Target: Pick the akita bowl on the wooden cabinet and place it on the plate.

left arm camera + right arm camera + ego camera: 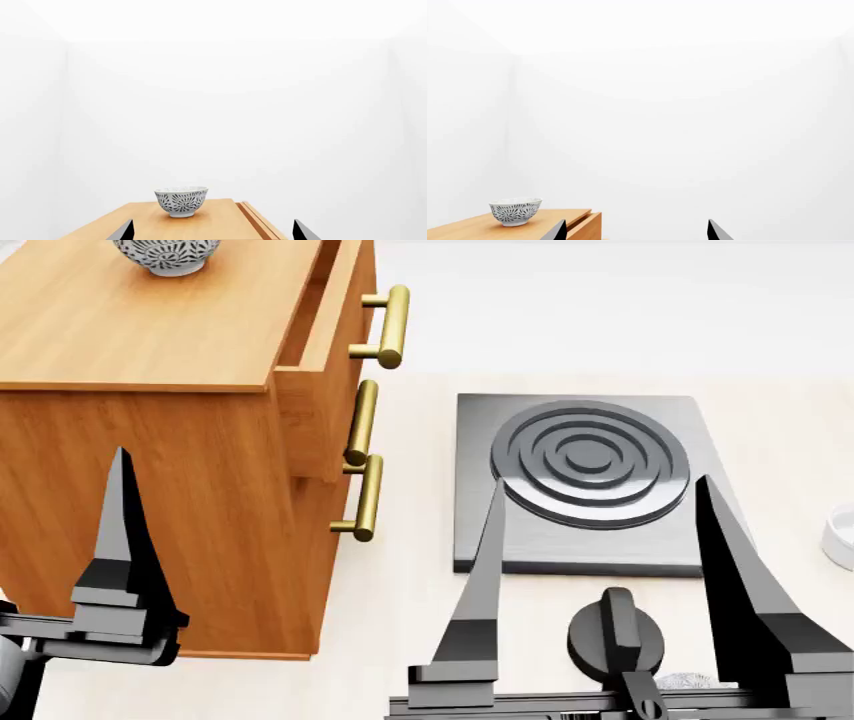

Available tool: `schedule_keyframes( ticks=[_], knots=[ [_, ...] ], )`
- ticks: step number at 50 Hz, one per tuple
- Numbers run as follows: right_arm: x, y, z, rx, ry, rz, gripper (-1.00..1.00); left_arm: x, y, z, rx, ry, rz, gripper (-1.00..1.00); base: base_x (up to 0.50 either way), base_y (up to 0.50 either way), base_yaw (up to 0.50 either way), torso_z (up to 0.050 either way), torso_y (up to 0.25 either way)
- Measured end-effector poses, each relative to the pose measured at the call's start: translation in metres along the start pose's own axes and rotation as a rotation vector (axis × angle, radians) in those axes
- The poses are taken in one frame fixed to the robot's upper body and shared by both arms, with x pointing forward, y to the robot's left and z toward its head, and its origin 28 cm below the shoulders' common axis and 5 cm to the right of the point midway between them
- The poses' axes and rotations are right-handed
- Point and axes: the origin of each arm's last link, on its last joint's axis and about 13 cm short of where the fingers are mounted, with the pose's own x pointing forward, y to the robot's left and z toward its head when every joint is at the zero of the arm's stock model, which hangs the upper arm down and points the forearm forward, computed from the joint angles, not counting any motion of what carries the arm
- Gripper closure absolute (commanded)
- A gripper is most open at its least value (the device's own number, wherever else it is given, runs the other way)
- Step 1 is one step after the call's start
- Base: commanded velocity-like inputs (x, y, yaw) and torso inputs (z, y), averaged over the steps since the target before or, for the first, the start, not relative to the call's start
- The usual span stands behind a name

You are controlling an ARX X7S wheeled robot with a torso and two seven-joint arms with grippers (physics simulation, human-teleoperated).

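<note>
Akita bowl (pixel 181 201) stands upright on the wooden cabinet (pixel 213 222) in my left wrist view, straight ahead at my 12 o'clock, beyond my left gripper (pixel 213 232); its two dark fingertips are spread wide with nothing between them.

From my head view, the bowl (pixel 167 254) sits at the far edge of the cabinet top (pixel 147 330), up at 11 o'clock. The top drawer stands slightly open, its brass handles (pixel 380 327) facing right. My left gripper (pixel 127 570) shows only one finger, in front of the cabinet's side. My right gripper (pixel 601 580) is spread apart and empty, over a grey burner (pixel 587 475) with rings.

My right wrist view puts the bowl (pixel 515 211) at the lower left on the cabinet (pixel 520 227), well apart from my released fingertips (pixel 557 231).
</note>
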Motion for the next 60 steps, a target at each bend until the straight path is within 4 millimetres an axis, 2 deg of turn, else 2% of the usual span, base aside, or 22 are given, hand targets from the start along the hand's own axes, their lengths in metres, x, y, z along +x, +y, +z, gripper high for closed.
schedule_keyframes(
  ticks=[4, 21, 31, 39, 48, 60],
  knots=[
    [0.000, 0.000, 0.000, 0.000, -0.001, 0.000, -1.00, 0.000, 0.000, 0.001, -0.001, -0.002, -0.002, -1.00, 0.48, 0.00, 0.00, 0.000, 0.000],
    [0.000, 0.000, 0.001, -0.001, -0.006, -0.016, -1.00, -0.001, 0.000, 0.001, -0.011, -0.007, 0.005, -1.00, 0.00, 0.00, 0.00, 0.000, 0.001],
    [0.000, 0.000, 0.001, -0.003, -0.007, -0.017, -1.00, -0.002, -0.001, 0.001, -0.015, -0.018, -0.015, -1.00, 0.00, 0.00, 0.00, 0.040, 0.000],
    [0.000, 0.000, 0.001, -0.005, -0.006, -0.018, -1.00, 0.001, 0.002, 0.004, -0.003, 0.008, 0.017, -1.00, 0.00, 0.00, 0.00, 0.000, 0.000],
    [0.000, 0.001, 0.001, -0.006, -0.006, -0.017, -1.00, 0.018, 0.006, 0.016, 0.013, 0.052, 0.041, -1.00, 0.00, 0.00, 0.00, 0.000, 0.000],
    [0.000, 0.001, 0.003, -0.005, -0.011, -0.020, -1.00, 0.051, 0.008, 0.043, -0.054, 0.087, -0.005, -1.00, 0.00, 0.00, 0.00, 0.000, 0.000]
  ],
)
